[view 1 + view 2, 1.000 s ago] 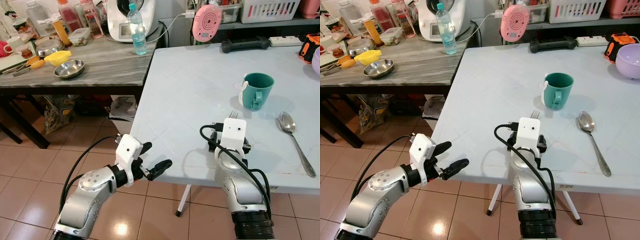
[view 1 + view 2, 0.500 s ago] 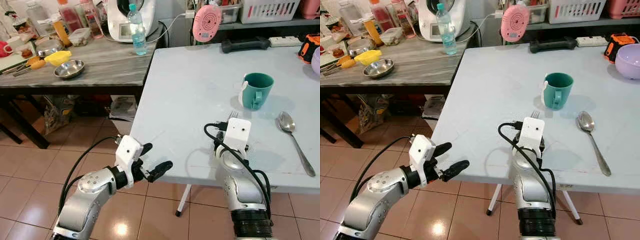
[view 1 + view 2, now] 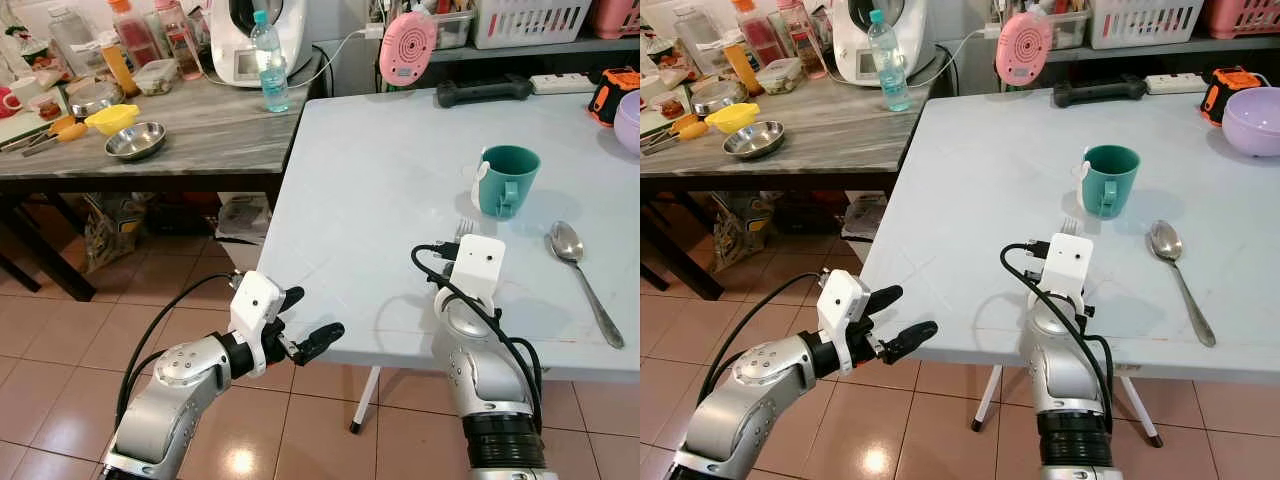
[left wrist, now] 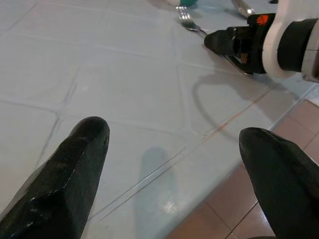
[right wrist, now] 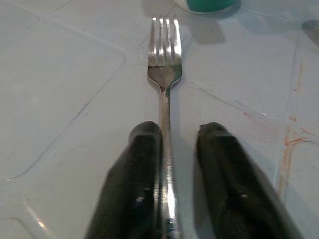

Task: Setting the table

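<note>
**Open fingers frame pale tabletop**

The left gripper (image 4: 174, 184), fingers (image 4: 75, 174) spread wide, hovers at the edge of the table (image 4: 99, 74). Beyond, the right gripper (image 4: 224, 42) rests astride a fork (image 4: 185, 19) lying flat.

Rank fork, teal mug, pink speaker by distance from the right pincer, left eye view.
1. Fork: between the right pincer's fingers, tines toward the mug.
2. Teal mug: just past the tines, slightly right.
3. Pink speaker: at the table's far edge.

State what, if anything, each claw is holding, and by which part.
The right claw has its fingers around the handle of the silver metal fork, though contact is unclear. The left claw is open, holding nothing.
</note>
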